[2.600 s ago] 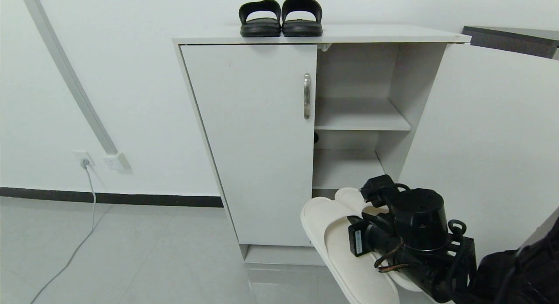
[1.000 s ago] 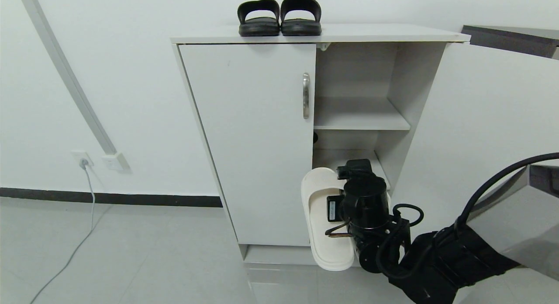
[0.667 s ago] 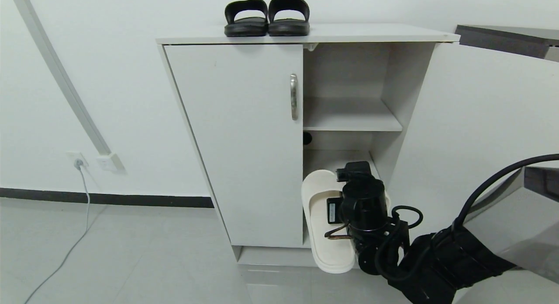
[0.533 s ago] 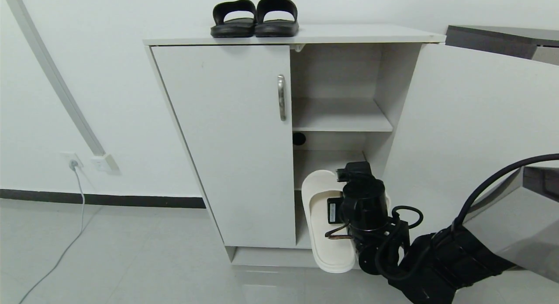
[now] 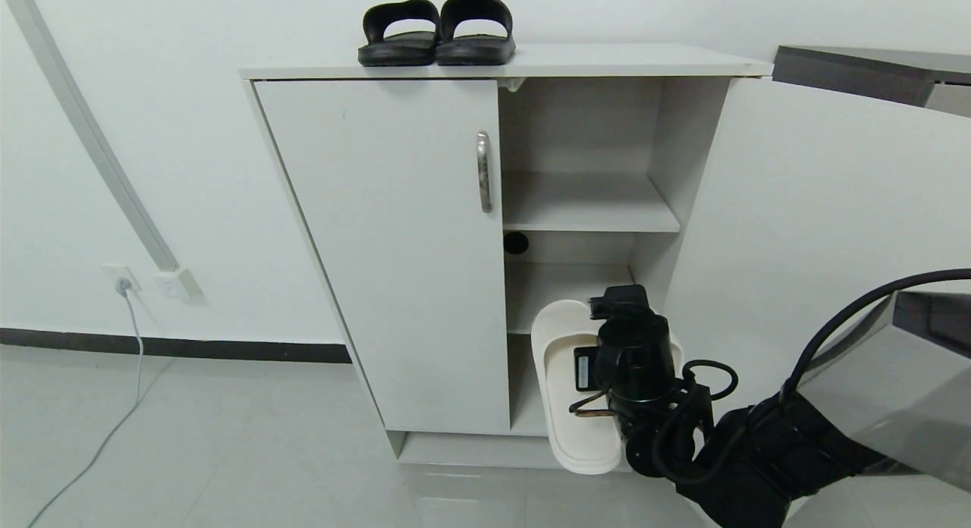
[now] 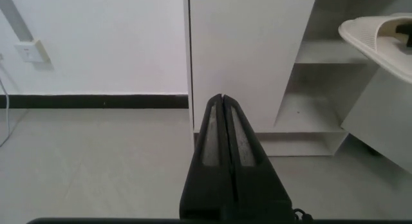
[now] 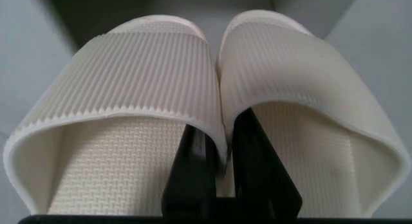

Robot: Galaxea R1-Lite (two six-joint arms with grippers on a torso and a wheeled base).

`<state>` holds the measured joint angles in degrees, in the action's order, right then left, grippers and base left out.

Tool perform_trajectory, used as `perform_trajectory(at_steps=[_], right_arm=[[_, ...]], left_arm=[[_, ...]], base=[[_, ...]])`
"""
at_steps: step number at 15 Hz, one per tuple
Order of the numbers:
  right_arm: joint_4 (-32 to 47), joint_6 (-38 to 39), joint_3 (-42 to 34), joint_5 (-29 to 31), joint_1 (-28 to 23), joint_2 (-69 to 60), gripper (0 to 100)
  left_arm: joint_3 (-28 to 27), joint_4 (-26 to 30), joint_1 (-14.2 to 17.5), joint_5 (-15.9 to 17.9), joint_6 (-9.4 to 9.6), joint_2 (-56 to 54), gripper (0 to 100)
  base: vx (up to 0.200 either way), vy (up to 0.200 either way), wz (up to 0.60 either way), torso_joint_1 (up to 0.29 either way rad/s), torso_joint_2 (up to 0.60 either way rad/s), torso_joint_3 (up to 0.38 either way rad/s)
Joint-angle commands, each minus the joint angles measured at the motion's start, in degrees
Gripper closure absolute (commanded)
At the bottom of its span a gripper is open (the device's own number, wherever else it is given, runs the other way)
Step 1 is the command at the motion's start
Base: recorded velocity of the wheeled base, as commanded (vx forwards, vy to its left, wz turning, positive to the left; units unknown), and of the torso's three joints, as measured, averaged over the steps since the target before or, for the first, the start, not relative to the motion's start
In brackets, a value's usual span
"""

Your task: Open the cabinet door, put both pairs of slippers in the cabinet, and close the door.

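A white cabinet [image 5: 394,270] stands against the wall, its right door [image 5: 819,232] swung open and its left door shut. A pair of black slippers [image 5: 438,31] rests on its top. My right gripper [image 7: 219,161] is shut on the pair of white slippers [image 5: 565,384], pinching the inner straps [image 7: 215,89] of both together. It holds them in front of the open lower compartment [image 5: 565,293], toes pointing inward. My left gripper [image 6: 222,130] is shut with nothing in it, low over the floor, facing the cabinet's base [image 6: 296,143].
Inside the open side is a middle shelf [image 5: 588,202] with a lower shelf beneath it. A wall socket with a grey cable [image 5: 114,429] is at the left. A dark-topped surface [image 5: 872,69] lies behind the open door.
The white slippers have gone from low and near me to the mouth of the lower compartment. The head camera has since swung right, so the cabinet sits further left.
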<state>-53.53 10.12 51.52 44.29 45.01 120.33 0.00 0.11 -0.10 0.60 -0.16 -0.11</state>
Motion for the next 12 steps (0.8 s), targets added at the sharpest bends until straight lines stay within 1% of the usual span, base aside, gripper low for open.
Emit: perform_trajectory(at_steps=[1, 5, 12], right_arm=[[-0.1, 0.0, 0.1, 0.0, -0.4, 0.9, 100], [-0.3, 0.0, 0.3, -0.1, -0.7, 1.9, 100], [-0.3, 0.5, 1.9, -0.6, -1.2, 3.8, 100]], left_arm=[[0.0, 0.0, 0.0, 0.0, -0.02, 0.1, 100], [0.0, 0.0, 0.0, 0.0, -0.02, 0.1, 100], [0.0, 0.0, 0.0, 0.1, -0.02, 0.1, 100]], base=[[0.0, 0.0, 0.0, 0.0, 0.0, 0.0], [0.0, 0.0, 0.0, 0.001, 0.0, -0.027], [0.0, 0.0, 0.0, 0.003, 0.0, -0.187]])
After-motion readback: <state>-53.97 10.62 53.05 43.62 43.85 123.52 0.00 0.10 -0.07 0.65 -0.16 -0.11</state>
